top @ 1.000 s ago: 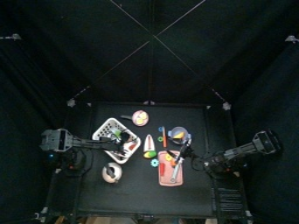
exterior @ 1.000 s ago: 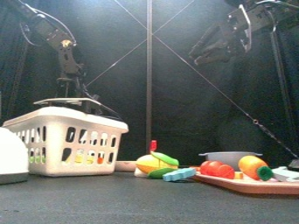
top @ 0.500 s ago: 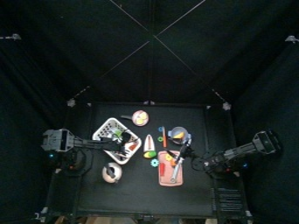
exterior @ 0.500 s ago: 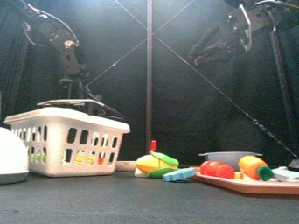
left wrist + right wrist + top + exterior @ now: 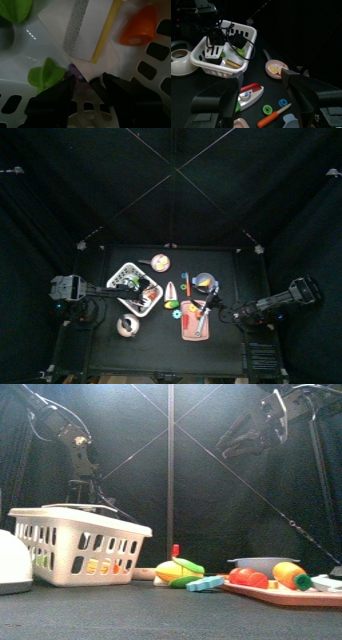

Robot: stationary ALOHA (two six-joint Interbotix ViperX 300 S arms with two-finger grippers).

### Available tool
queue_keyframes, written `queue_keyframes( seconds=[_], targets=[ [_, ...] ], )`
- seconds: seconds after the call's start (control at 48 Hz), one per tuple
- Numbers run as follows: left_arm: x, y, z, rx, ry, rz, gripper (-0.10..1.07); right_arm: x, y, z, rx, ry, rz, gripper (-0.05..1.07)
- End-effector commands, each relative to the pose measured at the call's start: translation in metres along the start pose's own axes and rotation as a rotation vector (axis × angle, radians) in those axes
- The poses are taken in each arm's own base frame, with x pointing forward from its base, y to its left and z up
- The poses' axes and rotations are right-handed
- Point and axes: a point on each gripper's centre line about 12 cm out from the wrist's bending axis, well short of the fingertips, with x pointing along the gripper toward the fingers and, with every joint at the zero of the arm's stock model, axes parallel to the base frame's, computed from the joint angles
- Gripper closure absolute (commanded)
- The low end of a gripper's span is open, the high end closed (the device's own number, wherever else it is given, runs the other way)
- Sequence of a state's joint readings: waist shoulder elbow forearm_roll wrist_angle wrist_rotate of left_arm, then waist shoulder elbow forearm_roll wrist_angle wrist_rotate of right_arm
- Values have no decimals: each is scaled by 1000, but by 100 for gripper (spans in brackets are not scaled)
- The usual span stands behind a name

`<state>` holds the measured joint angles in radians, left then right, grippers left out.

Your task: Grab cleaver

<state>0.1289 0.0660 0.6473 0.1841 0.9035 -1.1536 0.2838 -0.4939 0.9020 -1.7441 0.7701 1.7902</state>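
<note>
**Left jaws open in the basket, toy iron outside it**

My left gripper (image 5: 88, 80) hangs inside the white slotted plastic basket (image 5: 74, 513), jaws spread and holding nothing. Just ahead of my tips lie a flat white-and-grey sponge with a yellow edge (image 5: 87, 27), an orange toy carrot piece (image 5: 140, 25) and a green leaf (image 5: 45, 75). My own tips are dark, so I cannot tell whether they touch the basket floor.

A white toy iron with a red part (image 5: 252, 96) lies on the table outside the basket, beyond the wall on my right arm's side. From above it is a white teardrop shape, and its handle is hard to make out.

My right gripper (image 5: 261, 80) rests raised, well away, with its jaws wide apart.
</note>
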Motion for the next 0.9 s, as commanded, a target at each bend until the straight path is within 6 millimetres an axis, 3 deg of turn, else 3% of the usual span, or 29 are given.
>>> queue_keyframes(
  seconds=[0.0,0.312,0.875],
  targets=[
    [3,3,0,-2,3,15,17,-1,0,8,12,-19,-1,9],
    [-5,3,2,-7,-12,-8,42,-1,-1,7,11,-18,-1,9],
    [-38,10,6,-2,-89,-78,42,-1,-1,7,11,-17,-3,9]
  ],
)
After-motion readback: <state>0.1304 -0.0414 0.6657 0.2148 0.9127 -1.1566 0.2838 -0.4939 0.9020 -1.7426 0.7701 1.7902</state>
